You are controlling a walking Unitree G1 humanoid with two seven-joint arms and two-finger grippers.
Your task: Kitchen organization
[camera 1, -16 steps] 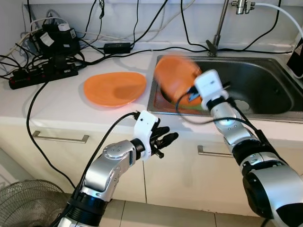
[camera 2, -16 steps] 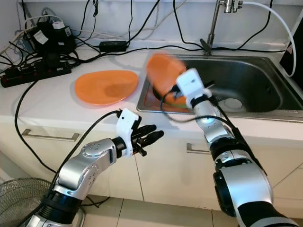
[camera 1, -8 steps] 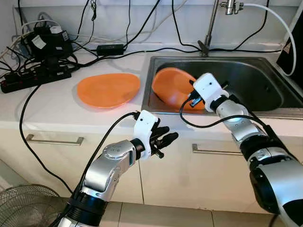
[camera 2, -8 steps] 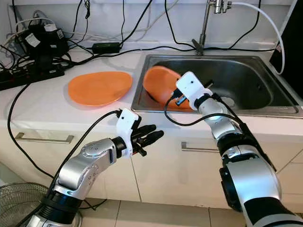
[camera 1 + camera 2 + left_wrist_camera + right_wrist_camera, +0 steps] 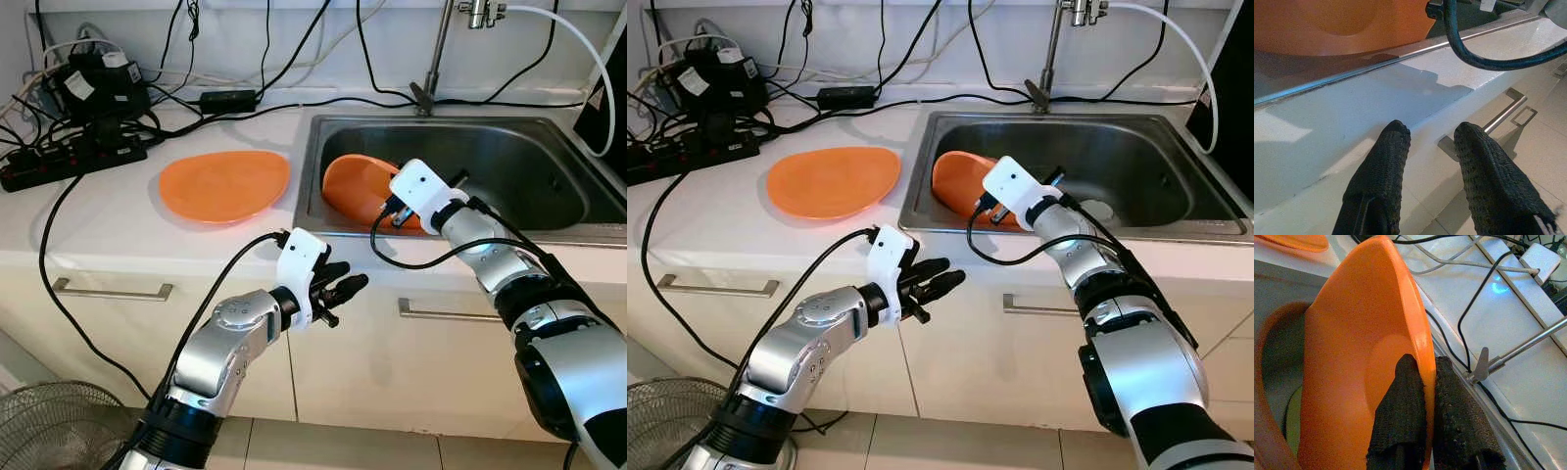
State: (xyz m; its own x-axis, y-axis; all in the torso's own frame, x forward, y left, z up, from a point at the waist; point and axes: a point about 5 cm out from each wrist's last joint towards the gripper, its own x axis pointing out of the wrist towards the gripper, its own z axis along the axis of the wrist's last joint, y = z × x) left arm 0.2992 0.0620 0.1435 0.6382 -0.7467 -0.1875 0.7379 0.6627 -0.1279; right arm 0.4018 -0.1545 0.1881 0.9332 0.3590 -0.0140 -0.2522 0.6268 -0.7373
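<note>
Pinching orange bowl [image 5: 1352, 357] rim | right hand [image 5: 1422, 382] clamped (over sink [image 5: 549, 157]) | left hand [image 5: 1432, 142] parted, empty

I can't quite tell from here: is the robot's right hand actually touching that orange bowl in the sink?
Touching. In the right wrist view the right hand's two fingers pinch the bowl's rim between them.

Lighting: bright, even, all views sharp. Soft shadow under my left gripper [image 5: 1432, 161] on the cabinet front [image 5: 1352, 147]; mild sheen on sink [image 5: 549, 166] steel.
</note>
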